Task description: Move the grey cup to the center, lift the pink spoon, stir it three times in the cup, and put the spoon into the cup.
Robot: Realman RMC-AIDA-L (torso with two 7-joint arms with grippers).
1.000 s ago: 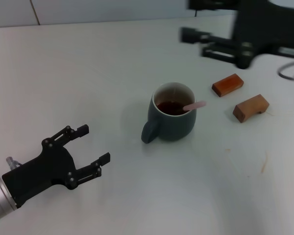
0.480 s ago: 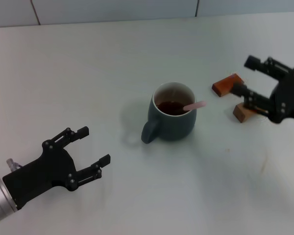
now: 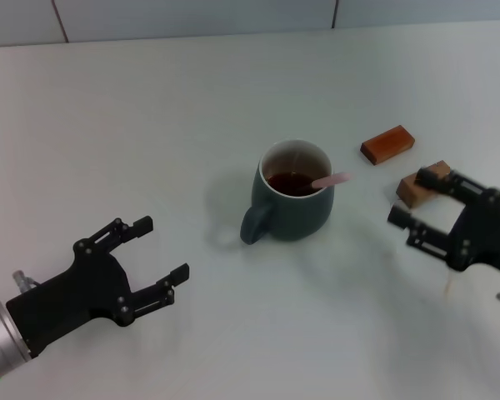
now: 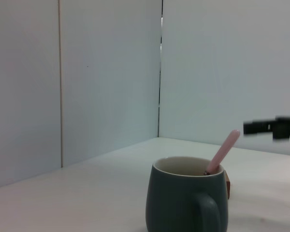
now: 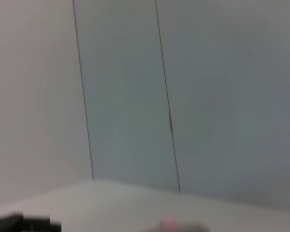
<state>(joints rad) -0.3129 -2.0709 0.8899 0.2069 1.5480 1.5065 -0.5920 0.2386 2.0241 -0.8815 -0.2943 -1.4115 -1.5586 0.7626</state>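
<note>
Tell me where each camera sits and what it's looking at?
Head view: up on the robot's head, looking down at the table, the grey cup holding the pink spoon, two wooden blocks; left gripper and right gripper show, both open.
Left wrist view: low on the left arm, facing the cup side-on; the right gripper shows far off.
Right wrist view: on the right arm, facing the wall.
Head and left wrist views share cup and spoon.

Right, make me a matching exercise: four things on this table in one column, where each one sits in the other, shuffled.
Things:
1. pink spoon
2. grey cup
3. left gripper
4. right gripper

Places:
A. open, over the table on the robot's left
B. middle of the table, handle toward the robot
C. open, by the nearer wooden block
D. standing in the cup, handle over the rim

Pairs: 1-D, 2-B, 3-A, 4-C
</note>
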